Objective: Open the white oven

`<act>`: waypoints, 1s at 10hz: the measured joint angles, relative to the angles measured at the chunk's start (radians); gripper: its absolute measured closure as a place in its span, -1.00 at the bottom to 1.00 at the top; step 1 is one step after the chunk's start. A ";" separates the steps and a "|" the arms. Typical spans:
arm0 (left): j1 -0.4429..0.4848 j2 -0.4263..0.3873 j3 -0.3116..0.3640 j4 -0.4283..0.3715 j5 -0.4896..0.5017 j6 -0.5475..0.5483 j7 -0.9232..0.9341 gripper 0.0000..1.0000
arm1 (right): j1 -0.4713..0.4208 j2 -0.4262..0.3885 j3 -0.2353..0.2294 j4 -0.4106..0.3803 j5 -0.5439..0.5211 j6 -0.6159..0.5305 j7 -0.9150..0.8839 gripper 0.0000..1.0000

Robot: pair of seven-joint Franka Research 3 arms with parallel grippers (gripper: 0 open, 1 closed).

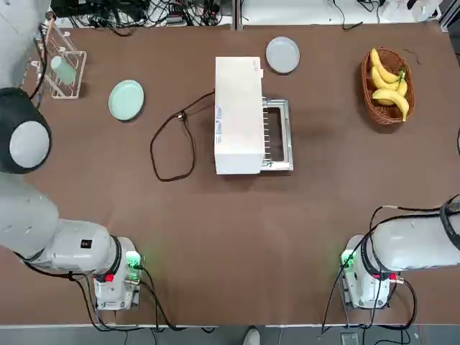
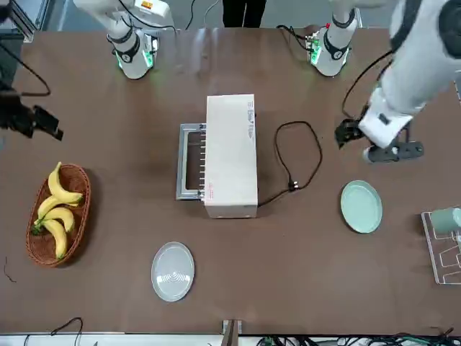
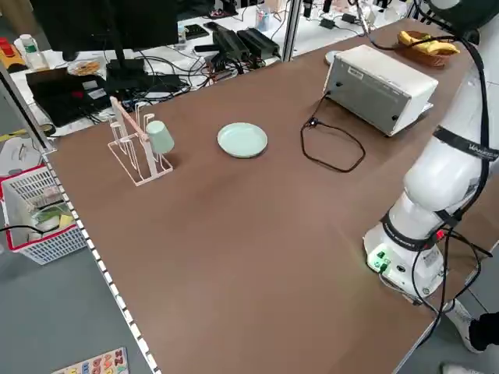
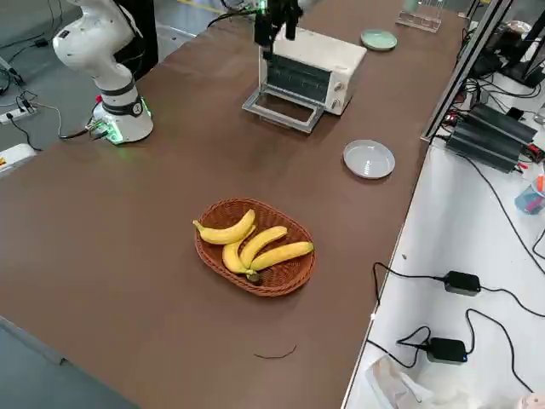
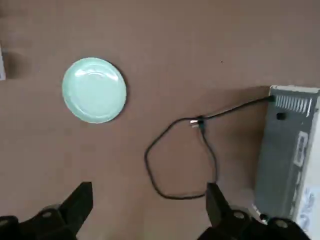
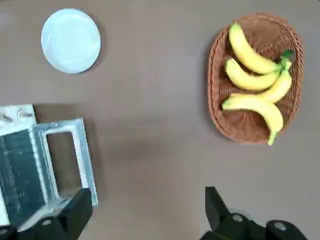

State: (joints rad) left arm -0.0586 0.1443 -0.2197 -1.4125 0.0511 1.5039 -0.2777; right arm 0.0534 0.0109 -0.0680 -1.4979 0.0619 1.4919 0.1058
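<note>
The white oven [image 1: 237, 115] stands in the middle of the table, seen from behind in the left wrist view [image 5: 292, 155]. Its glass door [image 1: 279, 134] lies folded down flat toward the robot's right, handle outward, with the wire rack showing behind it [image 6: 65, 155]. My left gripper [image 5: 149, 207] hangs open high over the table to the oven's left, above the looped black cord [image 5: 182, 155]. My right gripper [image 6: 147, 210] hangs open high over the bare table between the oven door and the banana basket [image 6: 255, 77]. Neither holds anything.
A green plate [image 1: 126, 99] and a white wire rack with a green cup [image 1: 63, 70] sit at the far left. A grey plate [image 1: 282, 54] lies behind the oven. The banana basket [image 1: 388, 85] is at the far right. Both arm bases stand at the near edge.
</note>
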 joint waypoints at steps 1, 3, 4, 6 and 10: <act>0.017 -0.020 0.018 0.025 -0.004 -0.017 0.052 -1.00 | -0.006 -0.005 -0.004 0.000 -0.003 -0.005 0.001 -1.00; 0.059 -0.083 0.024 0.038 -0.006 -0.027 0.126 -1.00 | -0.020 -0.003 -0.010 -0.009 -0.004 -0.003 0.002 -1.00; 0.066 -0.110 0.025 0.038 -0.006 -0.034 0.157 -1.00 | -0.021 -0.003 -0.010 -0.010 -0.004 -0.003 0.003 -1.00; 0.068 -0.123 0.027 0.037 -0.014 -0.037 0.172 -1.00 | -0.021 -0.003 -0.009 -0.012 -0.004 -0.005 0.005 -1.00; 0.087 -0.116 0.028 0.022 -0.065 -0.063 0.180 -1.00 | -0.020 -0.004 -0.008 -0.011 -0.004 0.004 0.005 -1.00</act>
